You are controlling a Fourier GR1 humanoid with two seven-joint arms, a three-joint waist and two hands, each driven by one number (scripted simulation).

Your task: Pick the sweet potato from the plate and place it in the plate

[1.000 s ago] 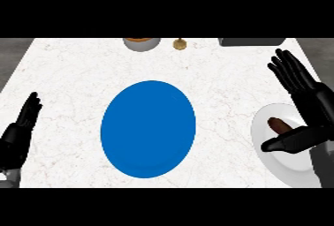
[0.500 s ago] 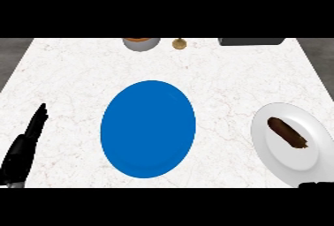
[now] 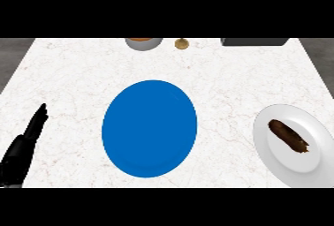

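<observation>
A brown sweet potato [image 3: 287, 136] lies on the white plate [image 3: 305, 164] at the right edge of the counter. A large blue plate [image 3: 149, 127] with nothing on it sits in the middle. My left hand [image 3: 23, 146] rests at the lower left edge, fingers straight and pointing up, well apart from both plates. My right hand does not show in the head view.
At the counter's far edge stand a grey bowl [image 3: 143, 43], a small brown object [image 3: 182, 43] and a dark rectangular item [image 3: 254, 42]. White marble counter [image 3: 72, 79] surrounds the plates.
My right hand, which hovered over the white plate and sweet potato a second ago, has withdrawn out of view. The sweet potato stays on the white plate. The left hand barely shifted.
</observation>
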